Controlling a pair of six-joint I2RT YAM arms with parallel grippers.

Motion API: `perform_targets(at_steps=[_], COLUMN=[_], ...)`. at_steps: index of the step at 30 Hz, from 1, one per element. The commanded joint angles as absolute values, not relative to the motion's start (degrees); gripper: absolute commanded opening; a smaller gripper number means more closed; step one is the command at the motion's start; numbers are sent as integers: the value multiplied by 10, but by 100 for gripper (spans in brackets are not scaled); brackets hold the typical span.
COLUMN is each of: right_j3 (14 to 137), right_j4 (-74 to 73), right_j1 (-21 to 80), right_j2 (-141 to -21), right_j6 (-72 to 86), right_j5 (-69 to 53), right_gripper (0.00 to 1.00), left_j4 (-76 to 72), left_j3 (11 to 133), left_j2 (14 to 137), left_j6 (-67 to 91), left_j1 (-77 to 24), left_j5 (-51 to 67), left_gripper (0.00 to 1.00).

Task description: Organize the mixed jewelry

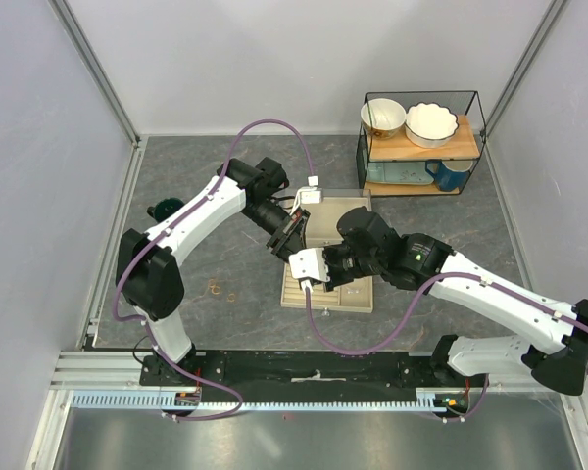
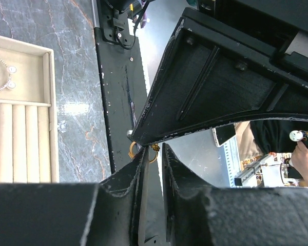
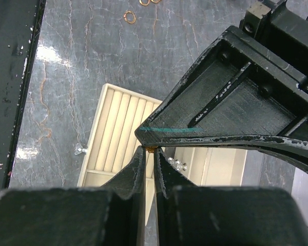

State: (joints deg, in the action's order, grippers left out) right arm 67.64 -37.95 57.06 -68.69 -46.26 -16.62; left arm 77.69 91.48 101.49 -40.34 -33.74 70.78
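Both grippers meet tip to tip above the beige slotted tray (image 1: 351, 300). A tiny gold-brown ring (image 2: 133, 151) sits at the tips of my left gripper (image 2: 154, 148), whose jaws show a clear gap. My right gripper (image 3: 150, 150) is pinched on a gold bit of that ring (image 3: 153, 149). From above, the left gripper (image 1: 294, 238) comes in from the upper left and the right gripper (image 1: 307, 257) from the right. More gold rings (image 1: 221, 290) lie loose on the table left of the tray. A thin silvery hoop (image 2: 4, 77) rests in a tray compartment.
A wire rack (image 1: 421, 147) with two bowls and a blue mug stands at the back right. A dark green object (image 1: 163, 209) lies at the left edge. Clear studs (image 3: 177, 165) rest in the tray; a clear knob sticks out from its side. A black rail (image 2: 115, 102) runs along the near edge.
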Motion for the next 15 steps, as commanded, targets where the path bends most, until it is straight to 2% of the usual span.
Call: perform_targets(at_steps=[1, 15], right_j3=[680, 659], right_j4=[-345, -359], right_j1=[574, 572], right_j2=[-682, -670], right_j6=[-459, -466], right_j5=[-162, -151], right_gripper=[0, 0], left_j4=[797, 771], left_j3=[932, 942], left_j2=[1012, 990], left_j6=[-412, -393], left_j1=[-343, -303], left_j5=[713, 707], left_gripper=[23, 29])
